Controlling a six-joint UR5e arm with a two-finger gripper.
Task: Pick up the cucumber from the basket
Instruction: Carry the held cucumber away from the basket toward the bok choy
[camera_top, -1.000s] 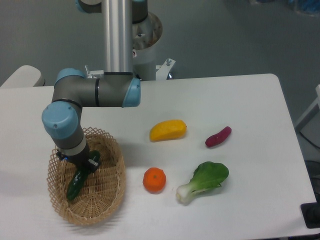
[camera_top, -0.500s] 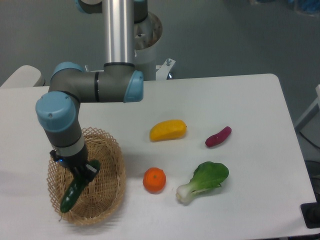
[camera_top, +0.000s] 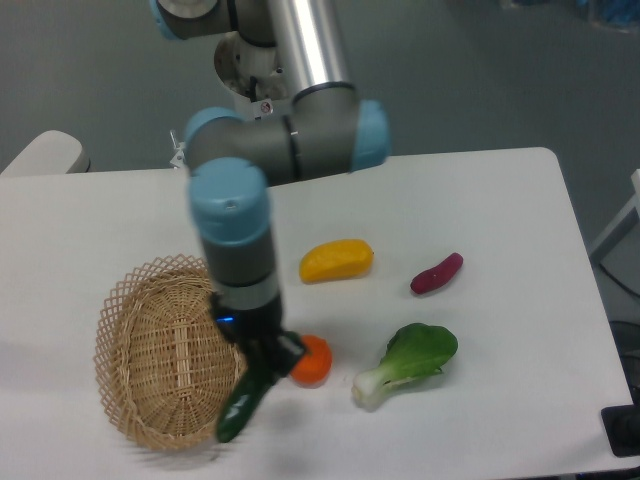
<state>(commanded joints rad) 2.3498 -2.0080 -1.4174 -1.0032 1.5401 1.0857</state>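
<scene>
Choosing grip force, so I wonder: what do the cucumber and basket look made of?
Cucumber: smooth, glossy dark green skin with light glints; probably a plastic replica, though the picture cannot settle it. Basket: tan woven wicker, matte, with visible strands and open loops around the rim. The gripper holds the cucumber by its upper end.

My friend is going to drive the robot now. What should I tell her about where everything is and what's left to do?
Gripper: shut on the cucumber, holding it near its upper end.
Cucumber: lifted out, hanging tilted over the basket's right rim.
Basket: on the table's left side, nothing seen inside.
Close by: the orange sits on the table, well below the gripper.
Done: the cucumber is picked up.
Left: keeping hold of it and carrying it clear of the basket.
</scene>
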